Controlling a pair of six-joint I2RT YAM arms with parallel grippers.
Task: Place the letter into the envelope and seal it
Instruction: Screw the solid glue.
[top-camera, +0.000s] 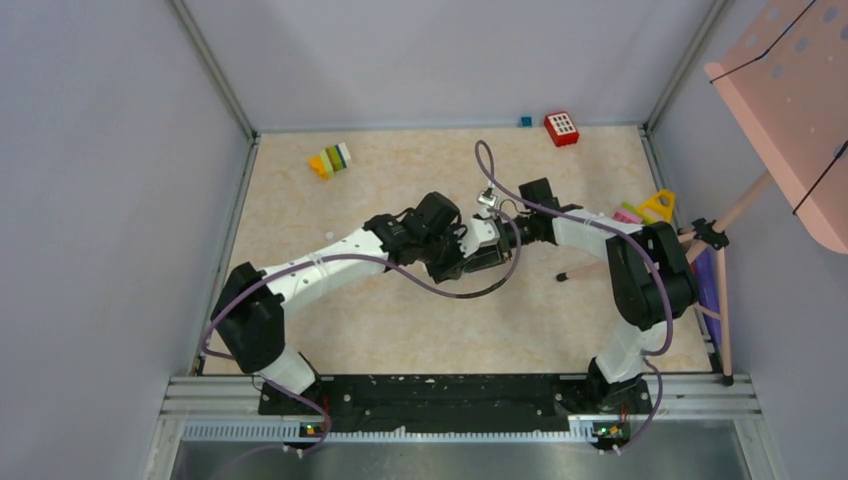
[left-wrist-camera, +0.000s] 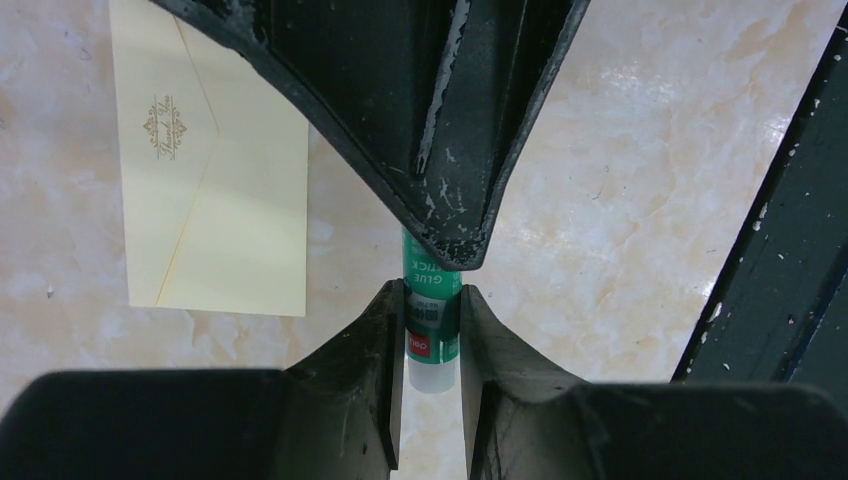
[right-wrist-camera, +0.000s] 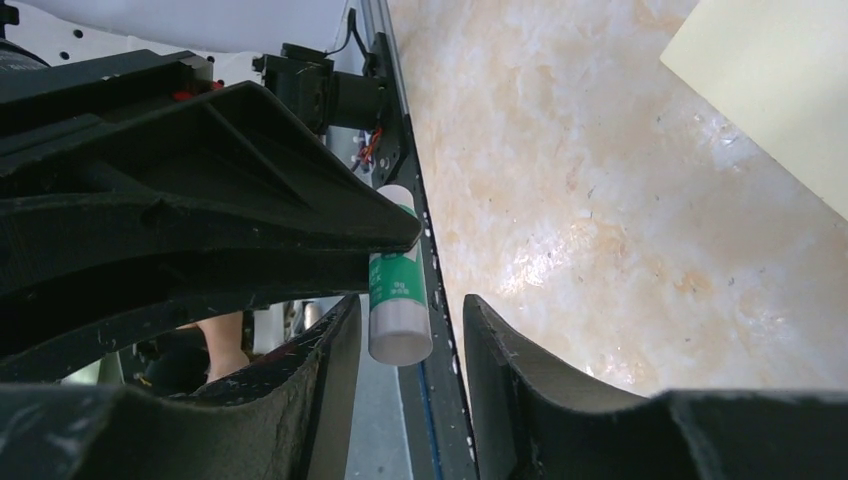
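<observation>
Crossed fingers (left-wrist-camera: 350, 360) crowd the glue stick (left-wrist-camera: 430, 325); envelope (left-wrist-camera: 220, 200) lies unblocked.

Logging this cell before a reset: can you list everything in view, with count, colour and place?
envelope: one, pale cream, flat on the table, under the arms
glue stick: one, green and white, gripped above the table
block stack: one, orange, yellow, green and white, far left of the table
red block: one, red with white dots, far edge
small cube: one, blue, far edge, left of the red block
triangle: one, yellow, right side of the table
perforated board: one, pink, on a stand right of the table
table: one, beige marbled
left jaws: one pair, black, shut on the glue stick
right jaws: one pair, black, open either side of the stick's white end
</observation>
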